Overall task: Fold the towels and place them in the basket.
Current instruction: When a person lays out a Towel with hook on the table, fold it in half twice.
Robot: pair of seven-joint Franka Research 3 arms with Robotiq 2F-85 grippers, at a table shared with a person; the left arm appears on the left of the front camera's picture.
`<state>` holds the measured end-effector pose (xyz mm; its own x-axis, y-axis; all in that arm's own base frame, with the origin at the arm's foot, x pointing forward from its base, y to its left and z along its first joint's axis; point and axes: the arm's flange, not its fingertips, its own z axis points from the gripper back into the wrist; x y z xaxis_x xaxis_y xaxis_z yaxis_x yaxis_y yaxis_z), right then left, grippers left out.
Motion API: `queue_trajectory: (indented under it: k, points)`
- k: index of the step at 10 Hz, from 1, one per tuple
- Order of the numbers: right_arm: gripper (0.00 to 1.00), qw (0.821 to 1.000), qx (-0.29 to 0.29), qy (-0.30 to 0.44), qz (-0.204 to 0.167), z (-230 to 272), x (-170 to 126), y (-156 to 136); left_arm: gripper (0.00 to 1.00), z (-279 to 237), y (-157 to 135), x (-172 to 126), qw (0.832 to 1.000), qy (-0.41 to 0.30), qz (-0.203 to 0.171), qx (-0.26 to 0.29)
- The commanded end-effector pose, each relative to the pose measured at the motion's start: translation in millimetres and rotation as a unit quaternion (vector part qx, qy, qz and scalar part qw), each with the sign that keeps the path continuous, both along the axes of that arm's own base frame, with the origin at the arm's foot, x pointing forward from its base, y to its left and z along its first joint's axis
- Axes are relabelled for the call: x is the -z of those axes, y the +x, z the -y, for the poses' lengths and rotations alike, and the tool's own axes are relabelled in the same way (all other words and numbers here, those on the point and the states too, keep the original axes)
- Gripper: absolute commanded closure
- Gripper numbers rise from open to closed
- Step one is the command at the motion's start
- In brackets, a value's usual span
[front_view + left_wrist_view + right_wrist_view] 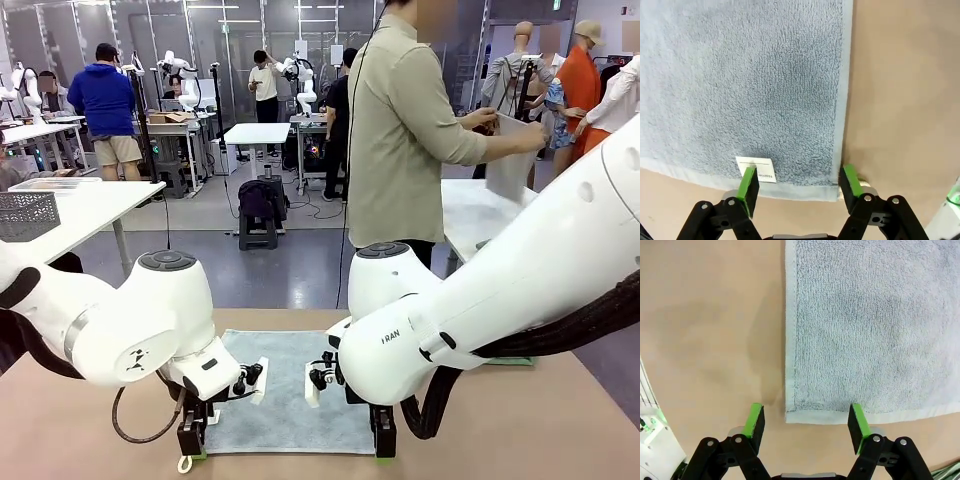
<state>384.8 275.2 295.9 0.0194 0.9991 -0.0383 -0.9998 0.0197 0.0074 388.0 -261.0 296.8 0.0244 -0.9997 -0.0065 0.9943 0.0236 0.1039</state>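
Nearest the robot, the left pincer (192,442) and the right pincer (383,438) both point straight down at the near end of the tabletop (560,430), one at each near corner of the towel (290,405).

In the left wrist view the left pincer (799,182) is spread wide. Its green pads (747,182) straddle one hemmed corner, and one pad stands just over a small white label (756,169) sewn at the hem. In the right wrist view the right pincer (807,422) is likewise spread, with the other near corner lying between its pads (858,421). Neither pincer pinches anything.

The towel (740,80) is pale grey-blue terry with a looped pile and a flat, smoother hem along its edges. It lies spread flat in a single layer, without folds, in the middle of the tabletop between the two arms. From the right wrist, the towel (870,325) has a straight, squared corner.

The tabletop (710,315) is a plain matte tan, bare around the cloth except for another, green cloth to the right.

The towel's near hem runs across the robot's front and its sides run away toward the far edge. Its long axis seems to lie near to far, though the arms cover part of it.

Beyond the far edge stands a person (400,130) in an olive shirt, turned aside and holding a pale cloth (510,160) over a white table. Farther back are a grey floor, more white tables and other people, and a light grey perforated basket (25,215) at the left.
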Motion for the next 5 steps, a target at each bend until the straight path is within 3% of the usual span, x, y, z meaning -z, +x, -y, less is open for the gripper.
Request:
queue_trajectory:
  k: [1,5]
  points:
    - [0.16,1.0,-0.013,0.009,0.004,3.3,7.5,2.4,0.17,-7.1,2.8,3.8,0.999,-0.007,0.018,0.035]
    - [0.16,1.0,-0.006,0.008,0.009,1.8,11.6,4.1,0.17,-3.5,4.5,7.4,0.999,0.012,0.01,0.051]
